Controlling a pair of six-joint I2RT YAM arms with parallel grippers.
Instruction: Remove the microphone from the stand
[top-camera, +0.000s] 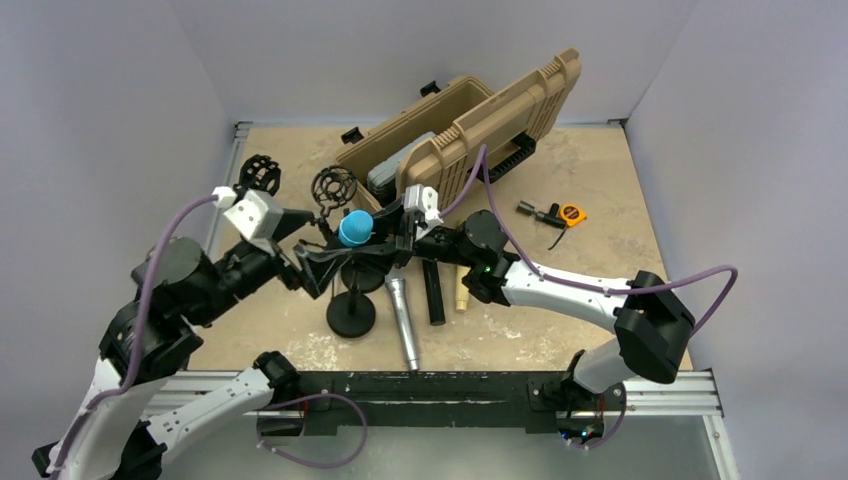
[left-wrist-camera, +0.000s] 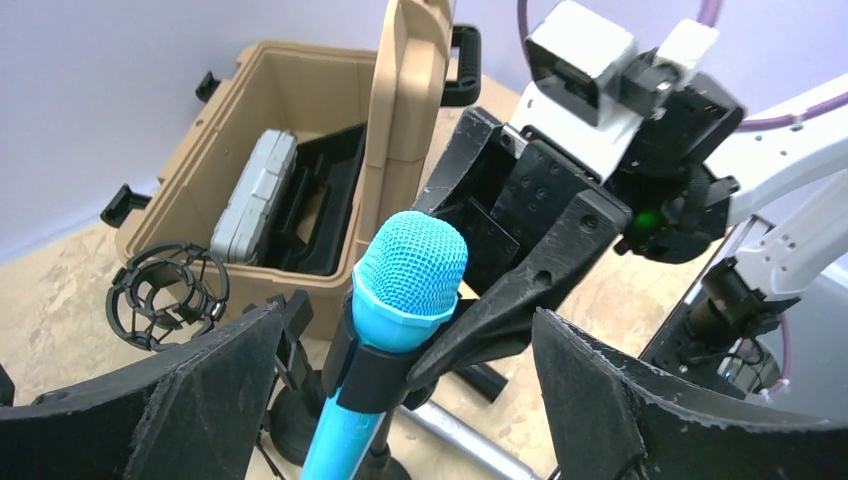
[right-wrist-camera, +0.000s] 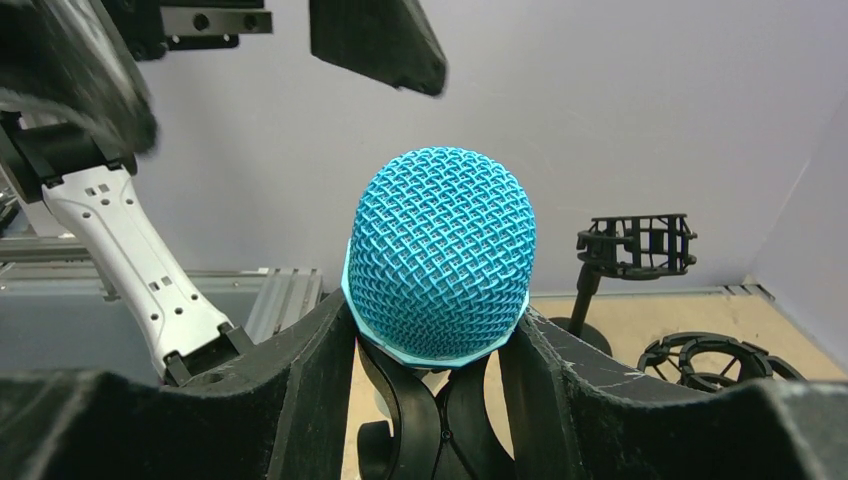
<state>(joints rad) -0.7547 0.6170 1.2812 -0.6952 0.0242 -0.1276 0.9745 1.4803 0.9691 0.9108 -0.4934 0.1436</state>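
Note:
A blue microphone (top-camera: 355, 228) stands upright in the black clip (left-wrist-camera: 375, 375) of a stand with a round black base (top-camera: 351, 317). Its mesh head fills the right wrist view (right-wrist-camera: 440, 260) and shows in the left wrist view (left-wrist-camera: 410, 270). My right gripper (top-camera: 385, 245) reaches in from the right, its fingers (right-wrist-camera: 300, 400) pressed on both sides just under the head at the clip. My left gripper (top-camera: 310, 265) is open, its fingers (left-wrist-camera: 140, 400) spread wide, still short of the microphone.
An open tan case (top-camera: 470, 130) stands behind. A silver microphone (top-camera: 402, 320), a black tube (top-camera: 433, 290) and a wooden peg (top-camera: 461, 290) lie right of the stand. Two black shock mounts (top-camera: 260, 172) (top-camera: 333, 185) stand at the back left. An orange tape measure (top-camera: 570, 213) lies to the right.

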